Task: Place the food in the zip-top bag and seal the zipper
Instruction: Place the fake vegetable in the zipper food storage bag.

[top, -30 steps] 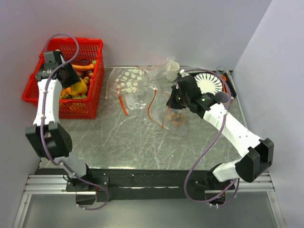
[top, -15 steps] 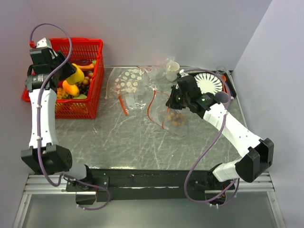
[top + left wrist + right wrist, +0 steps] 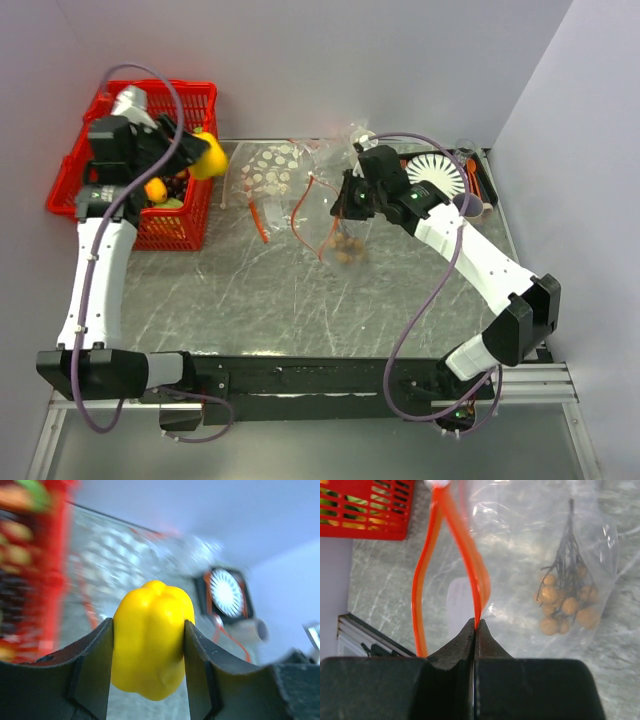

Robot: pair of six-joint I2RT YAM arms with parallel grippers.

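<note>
My left gripper (image 3: 205,158) is shut on a yellow bell pepper (image 3: 210,157), held in the air over the right rim of the red basket. In the left wrist view the pepper (image 3: 150,640) fills the gap between both fingers (image 3: 95,660). My right gripper (image 3: 345,205) is shut on one lip of the zipper (image 3: 303,207) of the clear zip-top bag (image 3: 340,235), and the bag hangs from it. The orange-red zipper (image 3: 424,580) gapes in a loop above the pinched fingertips of that gripper (image 3: 476,625). A bunch of small brown fruit (image 3: 565,605) lies inside the bag (image 3: 520,540).
The red basket (image 3: 180,228) with more food stands at the far left. A white-dotted clear bag (image 3: 270,170) lies between the basket and the zip-top bag. A ridged white plate (image 3: 440,175) on a dark tray sits at the back right, beside crumpled plastic (image 3: 350,135).
The left arm has lifted the yellow pepper out of the basket and swung it right, over the rim. The right gripper has raised the bag and carried it left.
</note>
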